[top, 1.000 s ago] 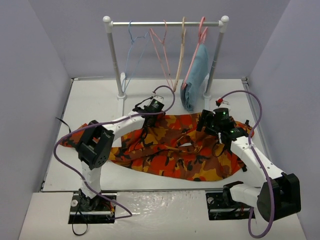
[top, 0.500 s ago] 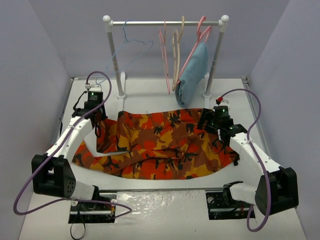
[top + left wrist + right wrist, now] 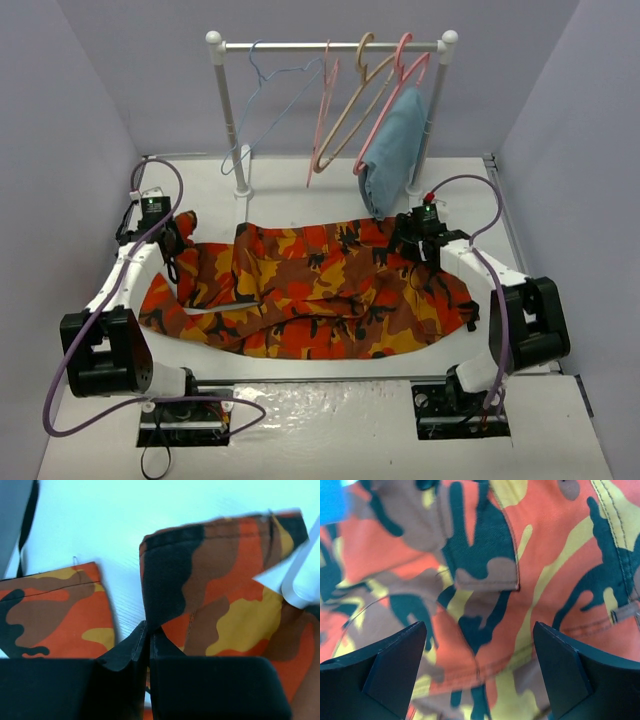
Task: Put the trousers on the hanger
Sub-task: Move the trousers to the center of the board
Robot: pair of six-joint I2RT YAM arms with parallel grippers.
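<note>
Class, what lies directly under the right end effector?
The trousers fill the view beneath the right end effector, a pocket flap showing. The table under that fabric is covered, so unseen there.

Left end effector (image 3: 148, 632) pinched closed, right end effector (image 3: 479, 632) spread wide

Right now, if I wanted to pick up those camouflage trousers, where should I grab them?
Probably the waistband end, coming straight down from above. Apart from the leg end the left arm holds up, the trousers lie flat on the table, so no edge is open from the side, and the waist's stitched seams and belt loop give thicker cloth to pinch. The right arm's fingers hover open there.
</note>
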